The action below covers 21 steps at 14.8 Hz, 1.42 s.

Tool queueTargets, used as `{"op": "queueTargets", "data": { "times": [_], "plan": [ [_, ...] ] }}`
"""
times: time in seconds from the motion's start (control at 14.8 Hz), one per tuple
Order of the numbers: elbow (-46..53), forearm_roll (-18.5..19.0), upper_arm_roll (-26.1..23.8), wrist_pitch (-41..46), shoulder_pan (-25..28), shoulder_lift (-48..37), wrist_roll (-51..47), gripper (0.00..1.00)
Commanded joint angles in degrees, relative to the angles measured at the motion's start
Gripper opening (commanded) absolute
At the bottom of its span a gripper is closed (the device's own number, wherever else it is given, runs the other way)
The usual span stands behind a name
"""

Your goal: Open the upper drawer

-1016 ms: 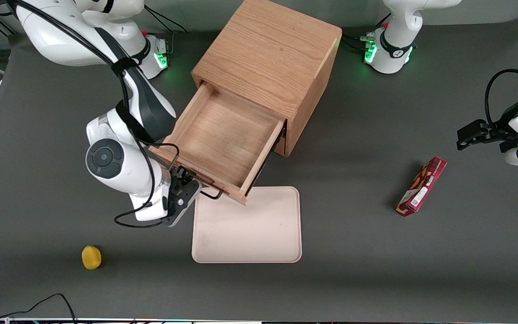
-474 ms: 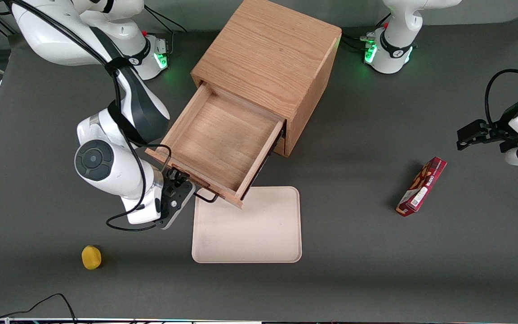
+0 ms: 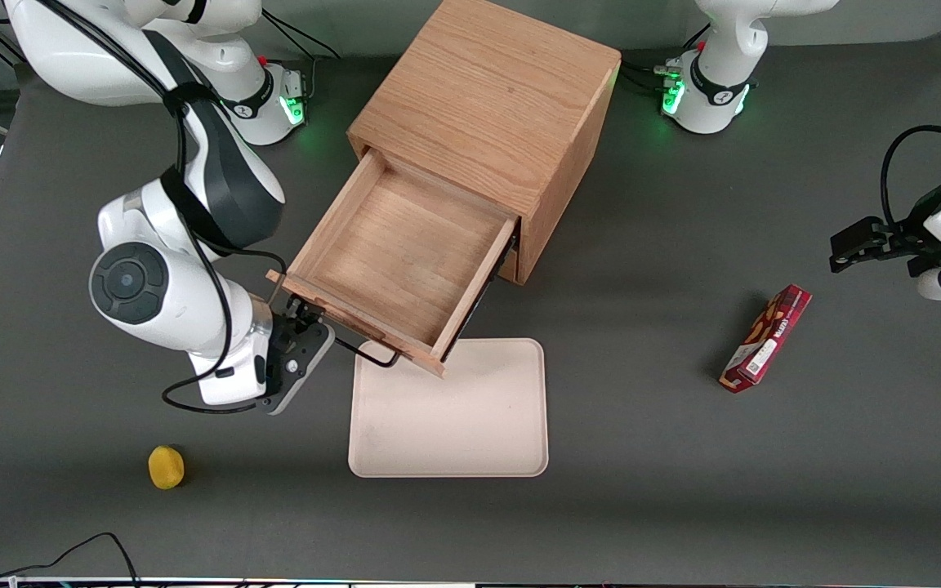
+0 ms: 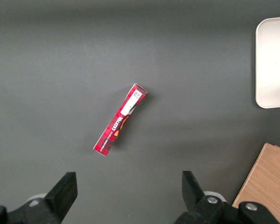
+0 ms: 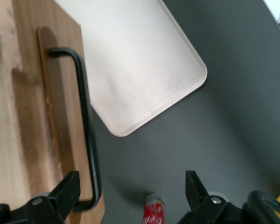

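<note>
The upper drawer (image 3: pixel 401 269) stands pulled well out of the oak cabinet (image 3: pixel 491 106), its front overhanging the cream tray (image 3: pixel 450 416), while the pincer (image 3: pixel 301 327), fingers spread apart, sits just beside the drawer's black wire handle (image 5: pixel 86 126) without clasping it.

Hidden and cut-off parts

The cabinet (image 3: pixel 487 106) hides the bottom drawer; the tool (image 3: pixel 301 325) covers one handle (image 3: pixel 372 356) end.
</note>
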State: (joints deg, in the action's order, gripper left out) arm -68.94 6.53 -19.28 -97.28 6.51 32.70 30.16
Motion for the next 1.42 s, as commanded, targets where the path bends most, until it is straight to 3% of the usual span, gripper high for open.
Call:
{"op": "queueTargets", "data": {
  "times": [0.0,0.2,0.61,0.81,1.02,1.35],
  "plan": [
    [0.13,-0.98,0.03,4.72,-0.36,-4.03,0.69,1.0],
    [-4.16,-3.01,-0.49,7.9,-4.04,-10.52,-1.86,1.0],
    [-29.03,-10.04,-0.58,-2.3,-14.14,-34.6,-2.13,1.0],
    [-30.28,-10.13,-0.67,-1.77,-18.8,-38.4,-2.39,1.0],
    [-29.59,-9.96,0.56,10.23,-21.35,-40.68,-2.13,1.0],
    [-29.14,-9.43,0.56,7.2,-23.74,-42.1,-2.39,1.0]
  ]
}}
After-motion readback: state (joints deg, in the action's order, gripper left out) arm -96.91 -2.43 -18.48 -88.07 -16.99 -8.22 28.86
